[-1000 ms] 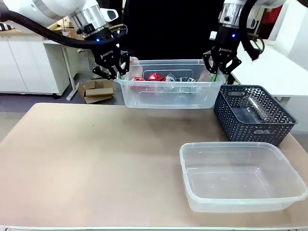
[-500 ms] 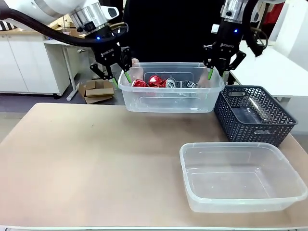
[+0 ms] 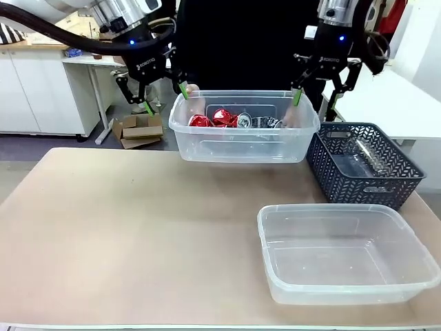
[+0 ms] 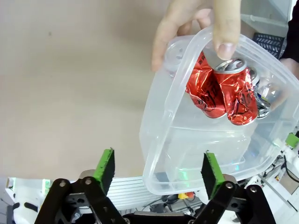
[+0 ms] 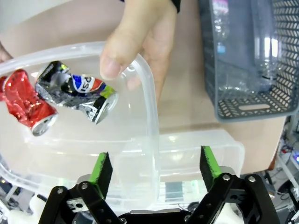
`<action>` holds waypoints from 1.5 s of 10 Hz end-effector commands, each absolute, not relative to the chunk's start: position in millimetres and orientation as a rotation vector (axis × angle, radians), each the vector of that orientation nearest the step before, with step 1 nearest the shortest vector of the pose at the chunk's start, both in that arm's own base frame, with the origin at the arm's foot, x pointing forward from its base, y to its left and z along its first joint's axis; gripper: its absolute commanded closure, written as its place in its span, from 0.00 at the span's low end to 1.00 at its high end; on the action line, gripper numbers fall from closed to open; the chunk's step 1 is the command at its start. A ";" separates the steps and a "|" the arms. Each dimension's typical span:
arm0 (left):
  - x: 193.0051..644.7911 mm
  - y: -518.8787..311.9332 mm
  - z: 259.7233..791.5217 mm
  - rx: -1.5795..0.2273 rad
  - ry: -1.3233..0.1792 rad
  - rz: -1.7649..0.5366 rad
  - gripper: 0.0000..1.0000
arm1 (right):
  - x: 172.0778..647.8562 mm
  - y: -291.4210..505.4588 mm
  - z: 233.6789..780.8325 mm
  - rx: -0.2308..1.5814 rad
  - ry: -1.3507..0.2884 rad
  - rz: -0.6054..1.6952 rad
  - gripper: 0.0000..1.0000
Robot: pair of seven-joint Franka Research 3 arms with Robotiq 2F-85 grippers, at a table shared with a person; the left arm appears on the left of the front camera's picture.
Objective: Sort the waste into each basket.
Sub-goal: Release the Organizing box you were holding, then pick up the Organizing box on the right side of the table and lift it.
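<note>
A person's hands (image 4: 187, 28) hold the clear rectangular plastic tub (image 3: 244, 141) of crushed red and silver cans (image 3: 220, 117). The left gripper (image 3: 165, 98) and right gripper (image 3: 315, 95) gape wide beside its ends; best lift them straight clear.

Quick count — two clear tubs (image 3: 331, 286), one dark blue basket (image 3: 344, 183), two red cans (image 4: 205, 88), at least one dark/silver can (image 5: 79, 86), two hands (image 5: 140, 37). Clear bottles (image 3: 368, 157) — can't tell how many.
</note>
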State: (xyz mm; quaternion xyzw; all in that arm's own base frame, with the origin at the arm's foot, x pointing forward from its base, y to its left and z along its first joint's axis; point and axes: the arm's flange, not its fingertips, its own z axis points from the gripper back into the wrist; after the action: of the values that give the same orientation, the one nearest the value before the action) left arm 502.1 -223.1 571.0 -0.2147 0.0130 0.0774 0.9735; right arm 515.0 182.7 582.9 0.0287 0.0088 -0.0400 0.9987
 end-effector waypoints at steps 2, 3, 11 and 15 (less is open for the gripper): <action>502.9 -226.2 571.7 -0.405 -0.011 0.158 0.00 | 509.7 182.9 577.9 0.047 -0.035 -0.093 0.00; 502.7 -222.9 568.3 -0.417 -0.001 0.145 0.00 | 511.1 186.8 577.6 0.030 -0.056 -0.047 0.00; 502.3 -223.9 572.6 -0.426 0.012 0.151 0.00 | 516.2 183.6 583.3 0.061 0.006 -0.079 0.00; 483.3 -220.9 591.5 -0.415 -0.015 0.164 0.00 | 480.0 183.5 602.3 0.028 -0.029 -0.020 0.00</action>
State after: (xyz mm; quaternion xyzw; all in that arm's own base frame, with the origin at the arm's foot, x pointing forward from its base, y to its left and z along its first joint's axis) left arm 499.9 -223.9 577.0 -0.2114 0.0020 0.0737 0.9746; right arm 510.4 187.4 588.8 0.0282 -0.0008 -0.0317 0.9991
